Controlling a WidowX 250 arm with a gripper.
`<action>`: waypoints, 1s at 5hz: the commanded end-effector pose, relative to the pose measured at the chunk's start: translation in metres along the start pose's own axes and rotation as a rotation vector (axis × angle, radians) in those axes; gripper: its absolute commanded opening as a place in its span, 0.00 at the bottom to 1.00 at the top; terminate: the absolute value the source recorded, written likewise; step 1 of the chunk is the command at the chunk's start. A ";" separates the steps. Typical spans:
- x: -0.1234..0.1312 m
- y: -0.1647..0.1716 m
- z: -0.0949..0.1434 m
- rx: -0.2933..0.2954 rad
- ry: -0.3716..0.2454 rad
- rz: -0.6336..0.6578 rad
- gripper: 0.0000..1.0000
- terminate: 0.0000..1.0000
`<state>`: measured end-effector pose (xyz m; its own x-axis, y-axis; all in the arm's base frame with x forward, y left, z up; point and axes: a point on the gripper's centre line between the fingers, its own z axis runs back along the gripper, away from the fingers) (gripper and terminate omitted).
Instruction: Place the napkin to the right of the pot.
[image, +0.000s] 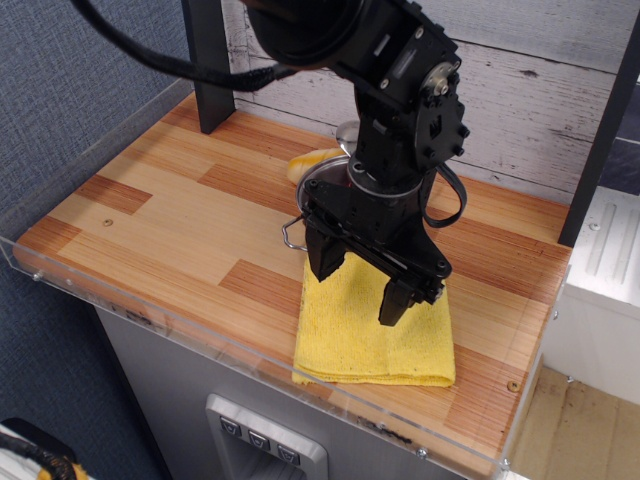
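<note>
The napkin (372, 335), a bright yellow folded terry towel, lies flat on the wooden counter near the front edge, just in front of the pot. The steel pot (322, 182) is mostly hidden behind my arm; part of its rim and one wire loop handle (290, 236) show. A metal spoon bowl (348, 131) peeks out above the pot; its handle is hidden. My gripper (359, 283) hangs open above the back part of the napkin, fingers apart and holding nothing.
A pale-yellow rounded lump (310, 162) sits behind the pot on the left. A black post (207, 62) stands at the back left. A clear acrylic lip (200, 335) runs along the counter's front and left edges. A white appliance (600, 290) stands to the right.
</note>
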<state>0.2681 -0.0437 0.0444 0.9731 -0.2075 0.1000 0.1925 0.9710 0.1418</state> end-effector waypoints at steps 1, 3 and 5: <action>0.010 -0.005 -0.013 -0.045 0.012 -0.051 1.00 0.00; 0.017 -0.008 -0.029 -0.071 0.044 -0.074 1.00 0.00; 0.016 0.028 -0.038 -0.060 0.048 0.073 1.00 0.00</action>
<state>0.2948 -0.0186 0.0091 0.9885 -0.1442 0.0454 0.1409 0.9875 0.0701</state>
